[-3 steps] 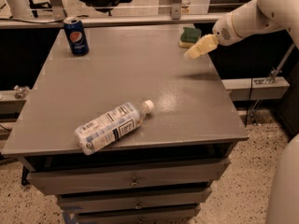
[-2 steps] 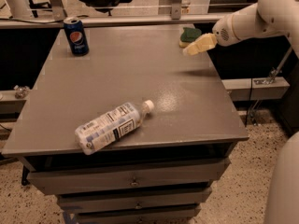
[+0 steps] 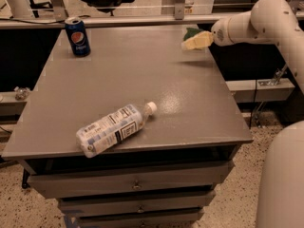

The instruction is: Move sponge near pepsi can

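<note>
The sponge (image 3: 190,32) lies at the far right corner of the grey table (image 3: 142,80); only its dark green top shows, partly hidden by my gripper. My gripper (image 3: 194,41), pale yellow at the tip, reaches in from the right on the white arm (image 3: 247,25) and sits right at the sponge's near side, just above the table. The pepsi can (image 3: 77,36), dark blue with a silver top, stands upright at the far left corner, far from the sponge.
A clear plastic bottle (image 3: 113,128) with a white label lies on its side near the table's front edge. Drawers (image 3: 133,184) sit under the table. A rail (image 3: 142,20) and office chairs stand behind it. The robot's white body (image 3: 282,179) fills the lower right.
My gripper has moved a little left and farther back, closing in on the sponge and now overlapping it. The can, bottle and sponge have not moved.
</note>
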Controlling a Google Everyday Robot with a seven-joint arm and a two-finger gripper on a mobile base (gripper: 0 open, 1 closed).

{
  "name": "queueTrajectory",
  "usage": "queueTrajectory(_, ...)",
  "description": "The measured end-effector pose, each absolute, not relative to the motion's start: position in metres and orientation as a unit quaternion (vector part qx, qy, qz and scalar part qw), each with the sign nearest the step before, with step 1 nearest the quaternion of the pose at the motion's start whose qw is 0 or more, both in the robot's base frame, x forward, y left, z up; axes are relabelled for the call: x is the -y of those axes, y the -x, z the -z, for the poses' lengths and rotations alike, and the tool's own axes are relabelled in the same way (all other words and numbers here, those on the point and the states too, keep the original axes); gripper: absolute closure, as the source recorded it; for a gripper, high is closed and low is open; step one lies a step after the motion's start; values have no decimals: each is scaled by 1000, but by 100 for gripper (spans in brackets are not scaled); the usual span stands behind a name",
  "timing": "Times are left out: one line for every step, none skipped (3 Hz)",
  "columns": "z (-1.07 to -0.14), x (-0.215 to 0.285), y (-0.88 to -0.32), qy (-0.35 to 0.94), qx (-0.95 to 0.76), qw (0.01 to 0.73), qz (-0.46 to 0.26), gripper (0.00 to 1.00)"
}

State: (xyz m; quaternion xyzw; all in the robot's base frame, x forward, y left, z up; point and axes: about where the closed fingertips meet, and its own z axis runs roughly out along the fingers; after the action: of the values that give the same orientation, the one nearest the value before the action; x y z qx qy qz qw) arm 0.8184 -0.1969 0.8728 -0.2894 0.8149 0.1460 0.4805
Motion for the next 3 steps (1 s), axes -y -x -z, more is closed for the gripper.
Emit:
queueTrajectory(-862,194,-834,280,-814,493,-125,0)
queueTrajectory(-848,192,-844,272,-817,496,-109,0)
queueTrajectory(-840,190,-849,265,-818,499,-105,17)
